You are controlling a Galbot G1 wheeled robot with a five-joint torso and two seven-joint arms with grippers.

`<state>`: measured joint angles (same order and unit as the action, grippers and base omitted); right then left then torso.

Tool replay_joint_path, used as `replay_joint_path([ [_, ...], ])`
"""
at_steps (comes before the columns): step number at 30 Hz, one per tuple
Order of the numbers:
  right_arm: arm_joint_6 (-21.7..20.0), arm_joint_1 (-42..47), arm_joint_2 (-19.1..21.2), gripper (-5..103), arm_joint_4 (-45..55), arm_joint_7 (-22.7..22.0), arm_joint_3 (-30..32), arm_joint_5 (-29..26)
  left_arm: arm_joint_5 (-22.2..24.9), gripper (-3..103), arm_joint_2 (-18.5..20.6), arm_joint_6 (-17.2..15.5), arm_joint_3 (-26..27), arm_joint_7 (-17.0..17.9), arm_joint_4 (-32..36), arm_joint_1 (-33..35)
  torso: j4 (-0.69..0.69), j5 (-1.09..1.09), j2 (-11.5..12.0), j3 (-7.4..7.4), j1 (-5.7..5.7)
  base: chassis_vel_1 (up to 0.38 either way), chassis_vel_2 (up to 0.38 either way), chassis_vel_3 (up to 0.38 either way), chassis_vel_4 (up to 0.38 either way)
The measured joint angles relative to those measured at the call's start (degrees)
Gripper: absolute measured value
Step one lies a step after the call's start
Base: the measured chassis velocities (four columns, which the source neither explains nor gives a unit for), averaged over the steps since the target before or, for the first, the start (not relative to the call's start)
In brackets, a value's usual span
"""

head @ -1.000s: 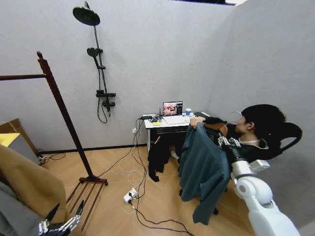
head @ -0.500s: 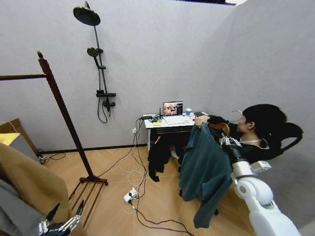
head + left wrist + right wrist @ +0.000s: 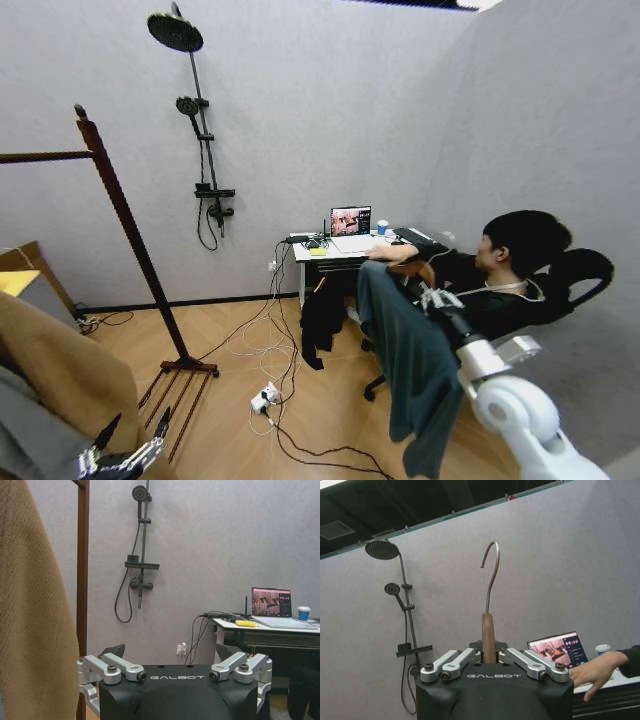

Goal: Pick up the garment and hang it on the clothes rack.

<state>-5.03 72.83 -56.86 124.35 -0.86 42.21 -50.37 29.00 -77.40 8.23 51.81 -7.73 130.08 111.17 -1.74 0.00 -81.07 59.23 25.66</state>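
Right gripper (image 3: 489, 656) clamping garment (image 3: 410, 360) hanger

Clothes rack (image 3: 120, 215) rail cut off at left edge.

You had a wooden floor (image 3: 240, 400) under everything. On it, just ahead of your left gripper (image 3: 125, 458), stood the slatted foot of the clothes rack (image 3: 128, 225). Farther toward your right gripper (image 3: 425, 296), a white power strip (image 3: 265, 398) lay among loose black cables (image 3: 300, 440). Behind those stood a small white desk (image 3: 350, 252), and on it you had an open laptop (image 3: 350, 221), a blue cup (image 3: 383, 227) and a yellow item (image 3: 318, 251).
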Motion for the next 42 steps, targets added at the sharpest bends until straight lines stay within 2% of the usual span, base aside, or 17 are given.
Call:
replay_joint_path([
  [4, 0.22, 0.21, 0.63, 10, -0.32, -0.46, -0.74, 1.61, 0.0, 100, 0.0, 0.0, 0.0, 0.0, 0.0, 0.0, 0.0, 0.0, 0.0, 0.0, 0.0, 0.0, 0.0, 0.0, 0.0],
  [6, 0.17, -0.02, 1.25, 10, -0.71, -2.98, -1.24, 4.73, 0.0, 100, 0.0, 0.0, 0.0, 0.0, 0.0, 0.0, 0.0, 0.0, 0.0, 0.0, 0.01, 0.0, 0.0, 0.0, 0.0],
  [11, -0.18, 0.39, 1.26, 10, -0.66, -5.58, -1.22, 4.98, 0.0, 100, 0.0, 0.0, 0.0, 0.0, 0.0, 0.0, 0.0, 0.01, 0.0, 0.0, 0.0, 0.0, 0.0, 0.0, 0.0],
  [22, 0.76, 2.03, 1.22, 10, -0.36, -5.34, -0.27, 4.25, 0.0, 100, 0.0, 0.0, 0.0, 0.0, 0.0, 0.0, 0.0, 0.01, 0.0, 0.0, -0.01, 0.016, 0.016, 0.014, 0.014],
  [42, 2.38, 2.09, 0.68, 10, -1.09, -4.38, 0.38, 6.05, 0.0, 100, 0.0, 0.0, 0.0, 0.0, 0.0, 0.0, 0.0, 0.01, 0.0, 0.0, -0.01, 0.107, 0.106, 0.103, 0.103],
])
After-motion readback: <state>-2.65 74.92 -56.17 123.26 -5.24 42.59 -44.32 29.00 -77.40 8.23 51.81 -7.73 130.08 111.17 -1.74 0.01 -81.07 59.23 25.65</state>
